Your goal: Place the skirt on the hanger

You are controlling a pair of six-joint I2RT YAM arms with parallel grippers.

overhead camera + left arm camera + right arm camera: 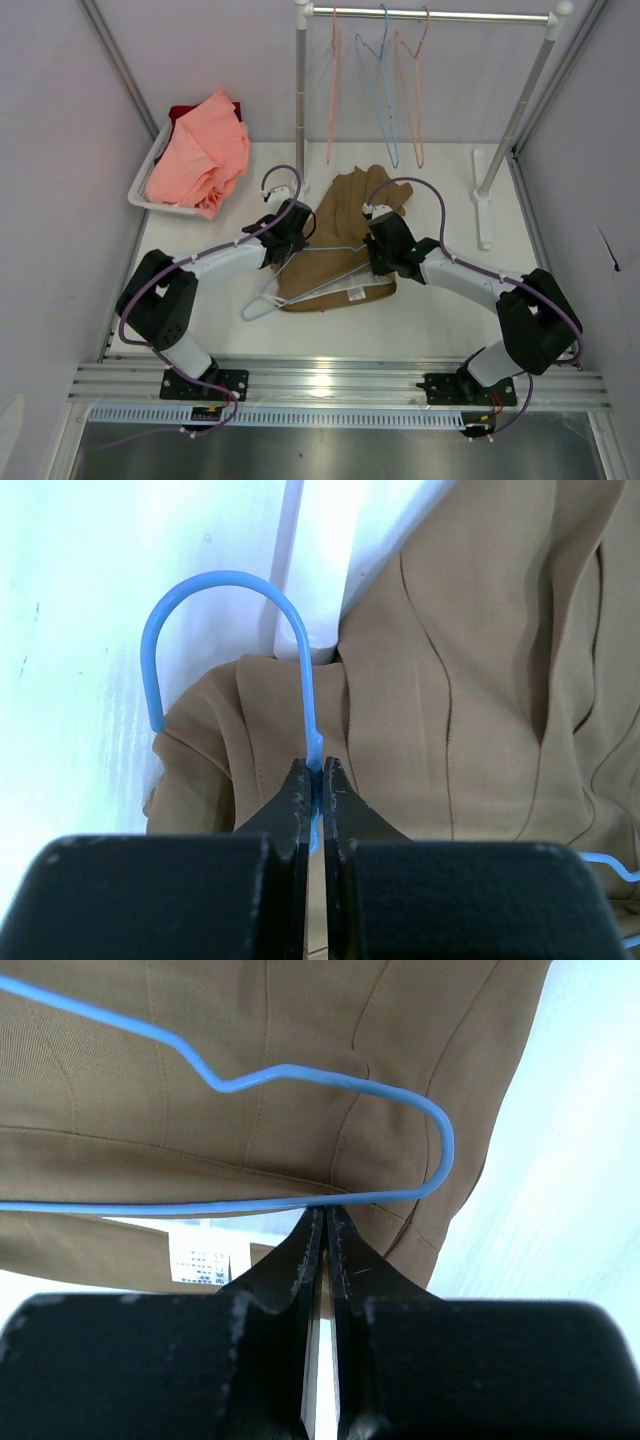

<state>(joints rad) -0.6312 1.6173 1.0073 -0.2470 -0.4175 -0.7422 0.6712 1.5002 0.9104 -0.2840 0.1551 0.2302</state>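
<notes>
Atop the tan-brown pleated fabric skirt [345, 210] mid-frame, the left gripper [318, 780] pinches the thin pale-blue wire hanger [150, 1206] at its neck, the right gripper [327, 1215] its lower bar.

Light falls evenly from overhead in the top view: bright and soft, with only faint, soft-edged shadows on the tabletop [440, 310]. The metal rail [330, 382] at the near edge throws back a white patch of glare. In my left wrist view the tabletop at left is washed out to a pale cyan-white, and my left end effector [318, 790] is a dark, slightly blurred mass close to the lens. My right end effector [325, 1222] is just as black and short of detail, with the tabletop at right overexposed. The skirt [250, 1050] and hanger [150, 1205] look sharp; the label [205, 1260] print is too blurred to read.
</notes>
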